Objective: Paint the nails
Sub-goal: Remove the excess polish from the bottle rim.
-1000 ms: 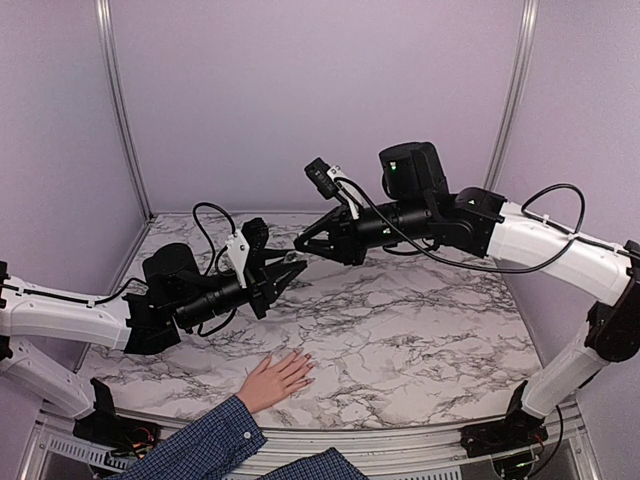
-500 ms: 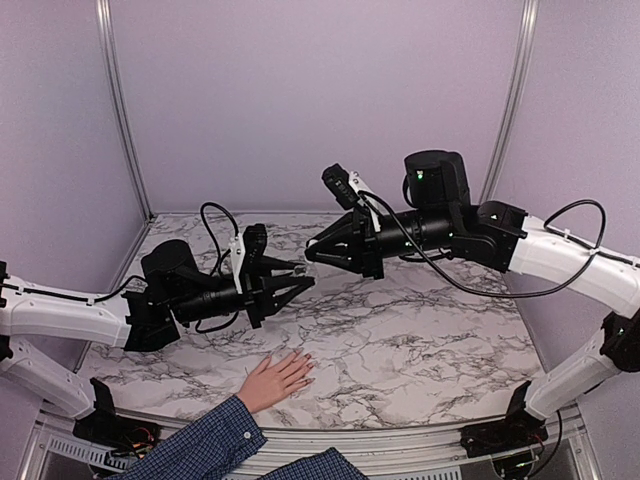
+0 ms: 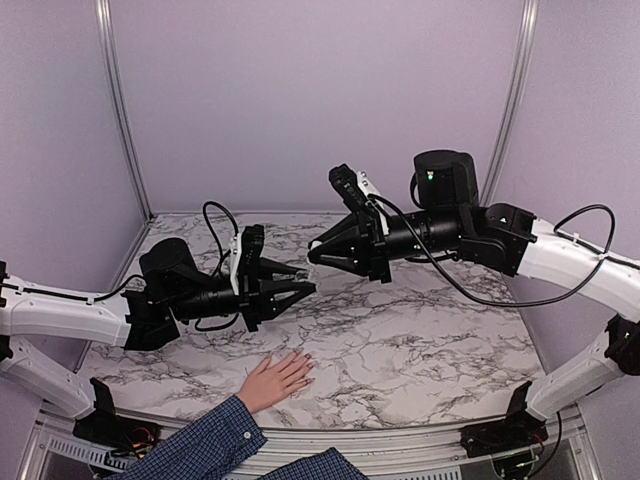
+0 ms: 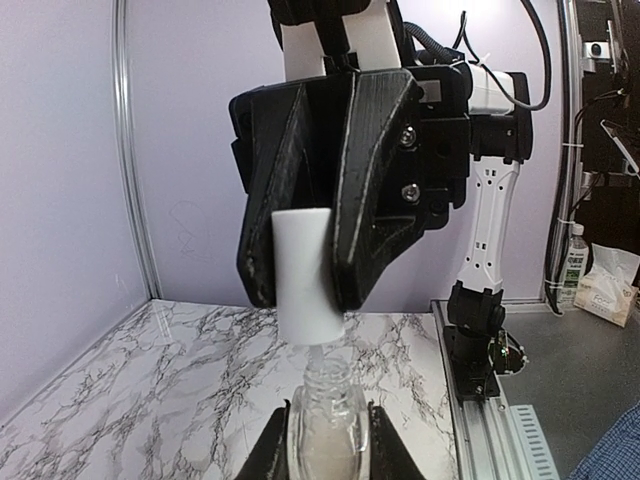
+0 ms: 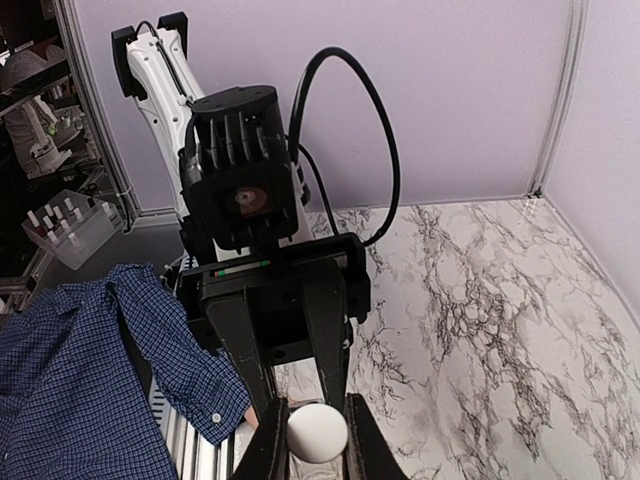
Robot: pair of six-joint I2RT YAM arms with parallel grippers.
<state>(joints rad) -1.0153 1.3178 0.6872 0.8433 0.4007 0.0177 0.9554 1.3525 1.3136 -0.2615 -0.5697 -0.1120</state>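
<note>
A hand (image 3: pixel 277 380) was laid flat on the marble table (image 3: pixel 430 340), lower centre of the top view, fingers loosely together, nails too small to be seen. Above it, a clear bottle (image 4: pixel 328 420) was clamped by the left gripper (image 3: pixel 305 287), a white cap (image 4: pixel 303 275) by the right gripper (image 3: pixel 314 255).

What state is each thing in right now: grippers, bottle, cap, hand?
left gripper: shut on bottle
right gripper: shut on cap
bottle: uncapped, neck open
cap: off, just beyond the bottle's neck
hand: flat, palm down
nails: too small to tell if painted
</note>
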